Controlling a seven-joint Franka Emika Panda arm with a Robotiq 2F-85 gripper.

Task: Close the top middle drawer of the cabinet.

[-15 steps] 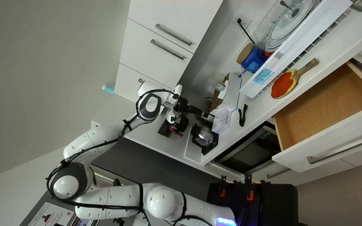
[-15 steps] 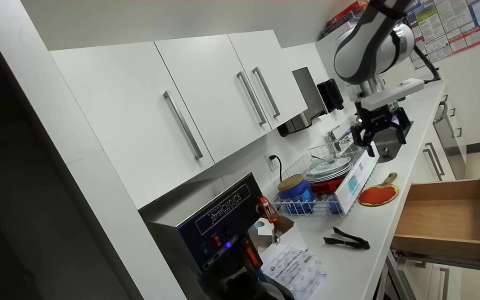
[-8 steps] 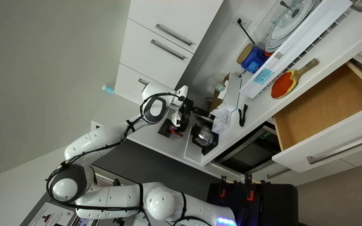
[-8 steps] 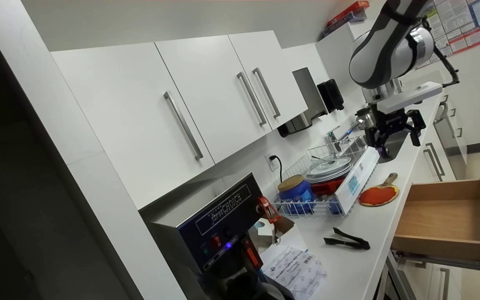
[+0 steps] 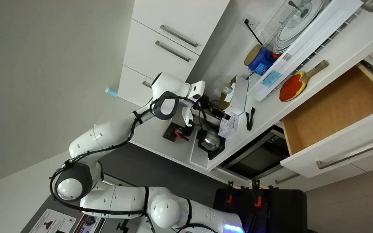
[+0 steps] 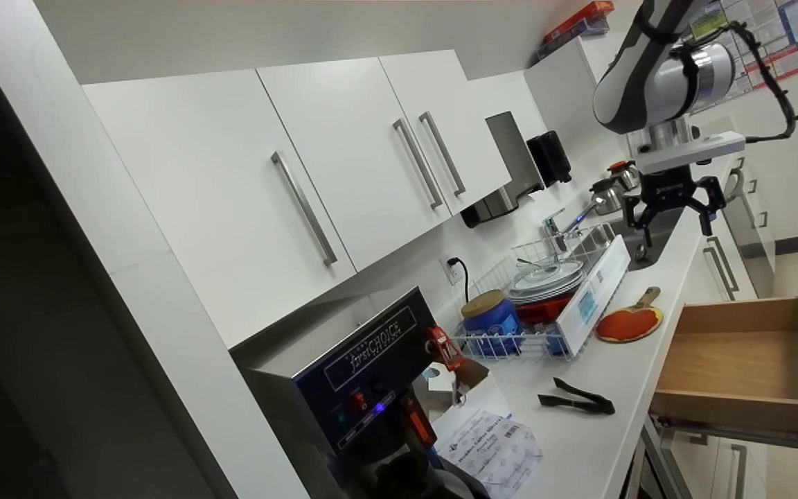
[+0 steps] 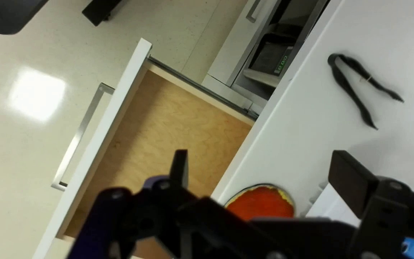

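The top middle drawer (image 5: 342,145) is pulled far out of the white cabinet (image 5: 332,178). It has a flat white front, a slim silver bar handle and a tan wooden box with nothing in it. The drawer also shows in an exterior view (image 6: 738,360) and in the wrist view (image 7: 178,118). My gripper (image 6: 675,232) is open and holds nothing. It hangs in the air above the counter, apart from the drawer. In the wrist view my gripper (image 7: 260,158) has one finger over the drawer and one over the counter. The wrist view cuts off the drawer's lower end.
A red and yellow paddle (image 6: 627,324) and black tongs (image 6: 575,400) lie on the counter beside the drawer. A dish rack with a white board (image 6: 593,298) and a blue jar (image 6: 492,326) stand behind them. A coffee machine (image 6: 364,374) and a microwave (image 7: 275,54) are nearby.
In both exterior views, my gripper has moved to the right, and its wrist has turned. It stays open. The drawer has not moved.
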